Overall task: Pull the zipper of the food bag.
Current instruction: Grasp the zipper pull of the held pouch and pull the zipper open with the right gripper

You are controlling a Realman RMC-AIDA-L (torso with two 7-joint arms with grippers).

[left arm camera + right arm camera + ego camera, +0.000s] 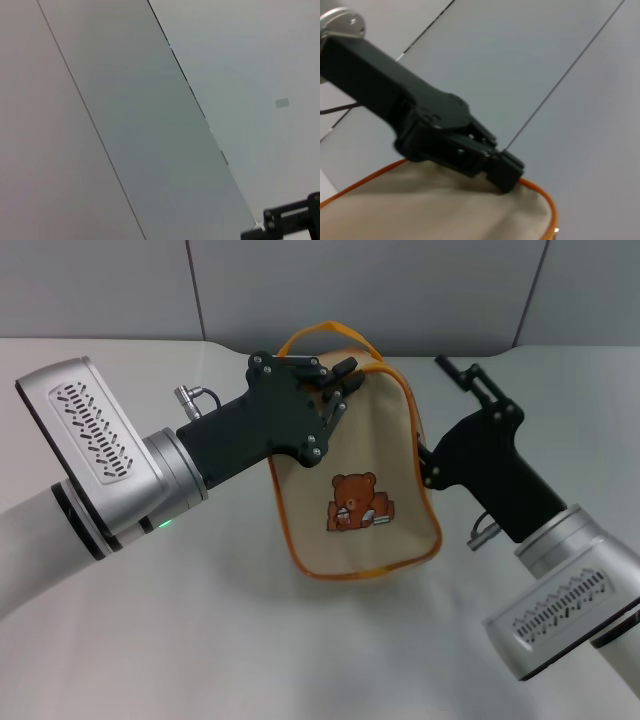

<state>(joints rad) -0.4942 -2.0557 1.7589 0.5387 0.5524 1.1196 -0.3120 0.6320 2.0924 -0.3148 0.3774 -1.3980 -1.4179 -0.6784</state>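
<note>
2 hands met at the food bag [365,475] on the white desk [300,660].
You had the left hand [340,390] pinched on the bag's top edge by the zipper [400,375]; the right hand [432,462] pressed its right side, grip hidden from you.

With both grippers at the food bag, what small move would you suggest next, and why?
Probably the right gripper should close on the zipper pull at the food bag's right side, while the left holds the bag still. The left gripper's fingers look closed at the orange far edge, while the right gripper sits against the bag's right side, open and not yet holding it.
</note>
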